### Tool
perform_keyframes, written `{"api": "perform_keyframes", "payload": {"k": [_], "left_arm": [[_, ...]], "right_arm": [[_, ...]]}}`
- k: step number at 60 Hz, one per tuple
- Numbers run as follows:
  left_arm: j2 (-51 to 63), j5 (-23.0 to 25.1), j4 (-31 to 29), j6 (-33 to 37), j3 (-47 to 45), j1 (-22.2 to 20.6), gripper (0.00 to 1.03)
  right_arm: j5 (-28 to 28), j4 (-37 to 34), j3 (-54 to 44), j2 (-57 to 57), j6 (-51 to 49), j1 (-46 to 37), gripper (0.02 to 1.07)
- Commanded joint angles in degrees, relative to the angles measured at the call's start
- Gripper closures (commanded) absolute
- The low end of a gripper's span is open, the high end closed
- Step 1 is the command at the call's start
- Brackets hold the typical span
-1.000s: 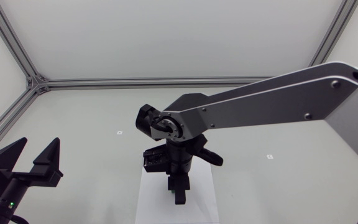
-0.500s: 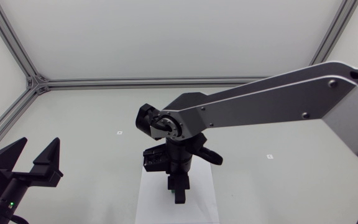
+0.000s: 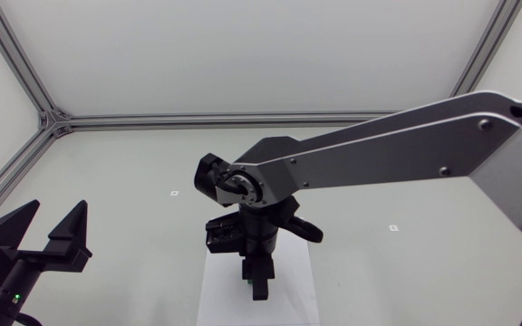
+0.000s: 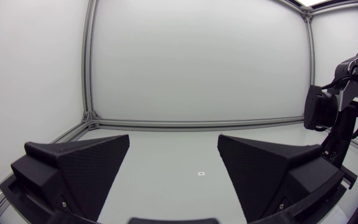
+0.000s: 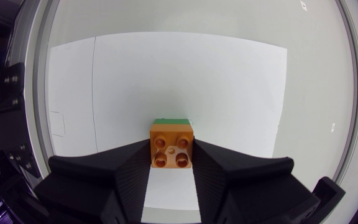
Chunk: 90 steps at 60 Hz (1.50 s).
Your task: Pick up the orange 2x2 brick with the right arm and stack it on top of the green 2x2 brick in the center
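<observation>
The orange 2x2 brick (image 5: pixel 172 146) sits studs-up between the two black fingers of my right gripper (image 5: pixel 171 163), which is shut on it. A thin strip of the green 2x2 brick (image 5: pixel 171 121) peeks out just beyond and beneath the orange one, on the white sheet (image 5: pixel 166 68). From overhead, my right gripper (image 3: pixel 259 284) points down over the sheet (image 3: pixel 220 299) at the table's centre, and the arm hides the orange brick and most of the green one. My left gripper (image 3: pixel 51 235) stands open at the near left, nothing between its fingers (image 4: pixel 79 168).
The white sheet lies under the right gripper. Small markers sit on the table at the left (image 3: pixel 175 193) and right (image 3: pixel 392 227). An aluminium frame rail (image 3: pixel 216 119) runs along the far edge.
The right arm's wrist and gripper have shifted slightly to the left over the sheet. The left arm has not moved.
</observation>
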Motion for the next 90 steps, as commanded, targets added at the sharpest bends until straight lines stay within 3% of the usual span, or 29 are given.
{"api": "perform_keyframes", "payload": {"k": [1,48,54,60,90], "left_arm": [[-0.45,0.25,-0.84,0.75,-2.35,0.16,0.04],[-0.45,0.25,-0.84,0.75,-2.35,0.16,0.04],[-0.45,0.25,-0.84,0.75,-2.35,0.16,0.04],[-0.45,0.25,-0.84,0.75,-2.35,0.16,0.04],[-0.45,0.25,-0.84,0.75,-2.35,0.16,0.04]], "right_arm": [[-1.04,-0.39,-2.15,1.75,0.55,0.79,1.01],[0.46,1.19,-3.12,0.78,-0.33,0.09,1.01],[0.63,1.28,-3.12,0.78,-0.33,0.00,0.93],[0.63,1.11,-3.12,0.87,-0.15,-0.09,0.74],[1.07,1.54,-2.15,0.78,0.29,-1.05,0.59]]}}
